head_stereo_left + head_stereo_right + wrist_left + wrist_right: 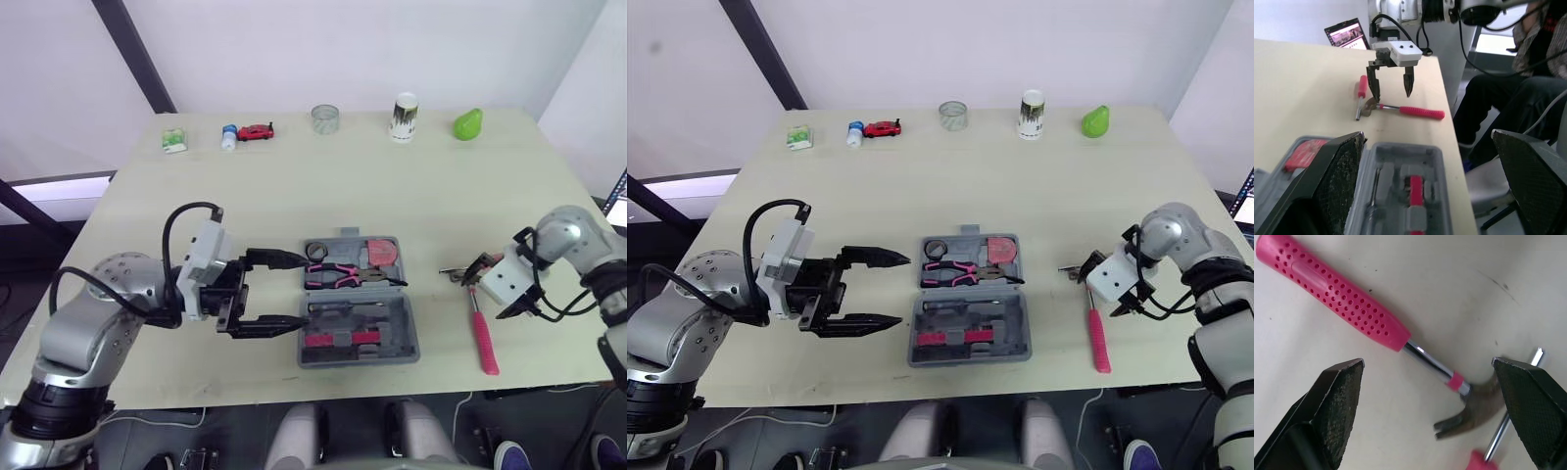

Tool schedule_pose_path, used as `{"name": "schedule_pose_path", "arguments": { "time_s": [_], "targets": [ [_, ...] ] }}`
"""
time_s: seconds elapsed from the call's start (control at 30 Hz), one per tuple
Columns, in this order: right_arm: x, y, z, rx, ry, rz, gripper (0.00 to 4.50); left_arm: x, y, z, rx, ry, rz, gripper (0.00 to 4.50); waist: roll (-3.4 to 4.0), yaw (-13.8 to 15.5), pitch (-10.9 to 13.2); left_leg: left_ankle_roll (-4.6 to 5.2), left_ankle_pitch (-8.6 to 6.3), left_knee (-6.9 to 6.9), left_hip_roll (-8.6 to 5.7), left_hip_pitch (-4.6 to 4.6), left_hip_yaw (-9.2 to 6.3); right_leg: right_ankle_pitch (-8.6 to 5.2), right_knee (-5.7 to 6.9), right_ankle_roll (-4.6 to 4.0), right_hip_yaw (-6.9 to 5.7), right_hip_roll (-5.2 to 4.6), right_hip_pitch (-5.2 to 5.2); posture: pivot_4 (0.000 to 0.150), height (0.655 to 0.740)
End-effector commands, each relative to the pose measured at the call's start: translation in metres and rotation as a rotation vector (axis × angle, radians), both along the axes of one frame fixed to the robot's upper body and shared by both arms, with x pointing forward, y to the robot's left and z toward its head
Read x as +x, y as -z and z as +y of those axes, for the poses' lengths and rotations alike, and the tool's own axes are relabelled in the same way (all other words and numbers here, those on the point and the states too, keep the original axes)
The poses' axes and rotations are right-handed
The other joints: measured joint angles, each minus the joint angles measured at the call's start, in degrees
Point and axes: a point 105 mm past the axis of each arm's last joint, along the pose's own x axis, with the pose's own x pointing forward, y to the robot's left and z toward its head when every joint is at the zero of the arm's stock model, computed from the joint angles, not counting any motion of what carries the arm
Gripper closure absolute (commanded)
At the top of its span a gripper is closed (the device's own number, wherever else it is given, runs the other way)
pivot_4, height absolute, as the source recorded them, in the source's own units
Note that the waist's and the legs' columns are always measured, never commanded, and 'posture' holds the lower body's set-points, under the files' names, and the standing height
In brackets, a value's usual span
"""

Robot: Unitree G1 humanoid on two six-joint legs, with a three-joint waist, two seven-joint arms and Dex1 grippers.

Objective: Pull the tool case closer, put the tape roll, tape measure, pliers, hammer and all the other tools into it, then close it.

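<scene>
Now my left arm reaches in level from the left, the left gripper (294,292) spread wide, empty, just beside the open grey plastic tool case (397,328); my right arm bends in over the pale table's (392,186) right edge, the right gripper (1392,97) unclenched above the head of the pink-handled steel hammer (481,338), which lies right of the case, apart from it, near the front edge.

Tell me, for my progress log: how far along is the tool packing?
Done: the open tool case holds pliers, tape measure and tape roll. In hand: the right gripper hangs open over the hammer, gripping nothing. Left: hammer, screwdriver beside it, then closing the case.
</scene>
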Motion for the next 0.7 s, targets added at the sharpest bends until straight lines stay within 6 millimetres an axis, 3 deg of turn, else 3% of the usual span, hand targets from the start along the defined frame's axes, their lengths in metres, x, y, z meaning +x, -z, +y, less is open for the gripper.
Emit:
{"name": "schedule_pose_path", "arguments": {
  "time_s": [0.03, 0.23, 0.57, 0.7],
  "targets": [
    [0.004, -0.001, -0.006, -0.061, -0.045, -0.039, 0.1, -0.003, -0.003, 0.001, 0.025, 0.018, -0.067, 0.0, 0.01, 0.1, 0.0, -0.01, 0.0, 0.0, 0.0, -0.01, 0.0, 0.0, 0.0, 0.0, 0.0, -0.01, 0.0, 0.15, 0.74],
    [0.01, 0.007, -0.008, -0.128, -0.095, -0.085, 0.1, -0.005, -0.007, -0.002, 0.002, 0.014, -0.073, 0.0, 0.03, -0.2, 0.0, -0.01, 0.01, 0.01, 0.0, -0.01, 0.0, 0.0, 0.03, 0.0, 0.0, -0.03, -0.01, 0.15, 0.74],
    [0.021, 0.015, 0.008, -0.166, -0.175, -0.143, 0.1, -0.006, -0.008, -0.001, -0.004, -0.006, -0.082, 0.0, 0.02, -1.0, 0.0, -0.03, 0.02, 0.02, 0.0, 0.0, -0.01, 0.0, 0.07, -0.01, 0.01, -0.02, -0.02, 0.15, 0.74],
    [0.024, 0.018, 0.01, -0.175, -0.187, -0.16, 1.44, -0.009, -0.009, -0.003, -0.018, -0.018, -0.08, 0.0, 0.0, -1.5, 0.0, -0.04, 0.02, 0.07, 0.01, 0.01, -0.02, 0.01, 0.11, -0.01, 0.02, -0.02, -0.01, 0.15, 0.74]
  ]
}}
